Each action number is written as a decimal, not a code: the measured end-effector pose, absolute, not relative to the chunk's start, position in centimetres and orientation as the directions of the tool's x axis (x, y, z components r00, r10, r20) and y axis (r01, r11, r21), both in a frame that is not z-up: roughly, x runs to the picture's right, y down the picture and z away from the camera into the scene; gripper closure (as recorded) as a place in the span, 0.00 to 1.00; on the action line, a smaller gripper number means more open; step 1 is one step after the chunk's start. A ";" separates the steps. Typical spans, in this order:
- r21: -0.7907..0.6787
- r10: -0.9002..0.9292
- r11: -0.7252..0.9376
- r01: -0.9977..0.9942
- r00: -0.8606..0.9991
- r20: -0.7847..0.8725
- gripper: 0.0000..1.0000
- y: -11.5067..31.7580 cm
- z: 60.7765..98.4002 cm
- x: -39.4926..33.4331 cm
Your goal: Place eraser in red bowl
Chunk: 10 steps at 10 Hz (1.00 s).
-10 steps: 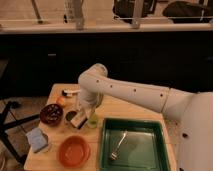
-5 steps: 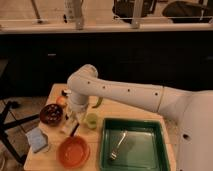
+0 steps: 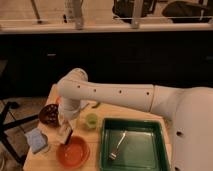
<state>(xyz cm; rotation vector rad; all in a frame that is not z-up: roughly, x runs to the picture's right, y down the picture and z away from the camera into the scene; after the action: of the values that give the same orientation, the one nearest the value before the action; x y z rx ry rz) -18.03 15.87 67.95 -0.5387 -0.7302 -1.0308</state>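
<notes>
The pale beige block eraser with a black strip is in the lower left of the frame. It is tilted and held up off the wooden counter. It hangs right at the upper left edge of the wide, round, orange-red plastic red bowl. It is hard to tell if the eraser touches the rim of the bowl. The inside of the bowl is plain.

The claw is just above the eraser and is closed around its top end. The claw points down from the end of the big white robot arm. The arm comes in from the right side of the frame, bends in the middle left, and then drops down to the claw.

To the left of the red bowl lies a light blue square sponge. Up and to the left of the eraser sits a small dark maroon bowl. To the right of the claw stands a little light green cup. Further right is a deep green square tray with a silver fork lying inside it.
</notes>
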 end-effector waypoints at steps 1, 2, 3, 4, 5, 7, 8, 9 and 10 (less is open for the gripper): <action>-0.063 -0.568 0.423 0.904 0.319 0.759 1.00 15.9 67.9 -18.1; -0.063 -0.568 0.422 0.904 0.318 0.759 1.00 15.9 67.9 -18.1; -0.063 -0.568 0.423 0.904 0.319 0.759 1.00 15.9 67.9 -18.1; -0.064 -0.567 0.424 0.903 0.320 0.759 1.00 15.9 68.0 -18.0; -0.064 -0.562 0.425 0.903 0.319 0.763 1.00 16.1 68.0 -18.1; -0.069 -0.528 0.442 0.894 0.322 0.786 1.00 17.8 68.7 -17.1; -0.072 -0.512 0.451 0.890 0.324 0.795 1.00 18.6 69.1 -16.5; -0.070 -0.501 0.452 0.889 0.318 0.805 1.00 19.2 69.2 -16.4; -0.067 -0.488 0.450 0.890 0.308 0.817 1.00 19.9 69.2 -16.4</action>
<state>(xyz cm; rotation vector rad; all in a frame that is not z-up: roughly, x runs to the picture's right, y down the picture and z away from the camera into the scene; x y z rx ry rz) -16.39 19.89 69.19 -0.5797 -0.8200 -0.9816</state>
